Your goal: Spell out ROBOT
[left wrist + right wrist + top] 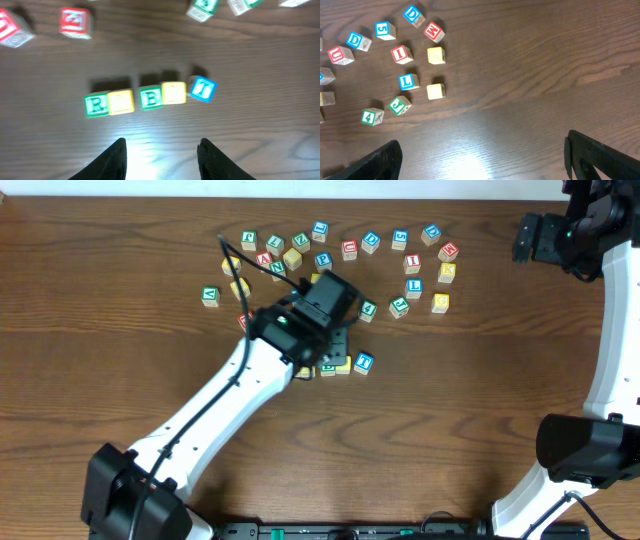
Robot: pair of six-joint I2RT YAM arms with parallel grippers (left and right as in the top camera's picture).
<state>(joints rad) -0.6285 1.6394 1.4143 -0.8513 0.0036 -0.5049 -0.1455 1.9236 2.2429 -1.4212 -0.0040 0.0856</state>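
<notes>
A row of five letter blocks lies on the wooden table in the left wrist view: green R (96,105), a yellow block (121,102), green B (150,97), a second yellow block (173,93) and blue T (202,89), turned a little. My left gripper (161,157) is open and empty, just in front of the row. In the overhead view the left arm (300,330) covers the left end of the row; the blue T (363,362), the green B and both yellow blocks still show. My right gripper (482,155) is open and empty, at the far right (545,238).
Several loose letter blocks lie scattered behind the row, among them a blue D (356,41), red I (400,53), blue L (408,81) and a plain yellow block (435,91). Two red blocks (76,22) sit at the top left of the left wrist view.
</notes>
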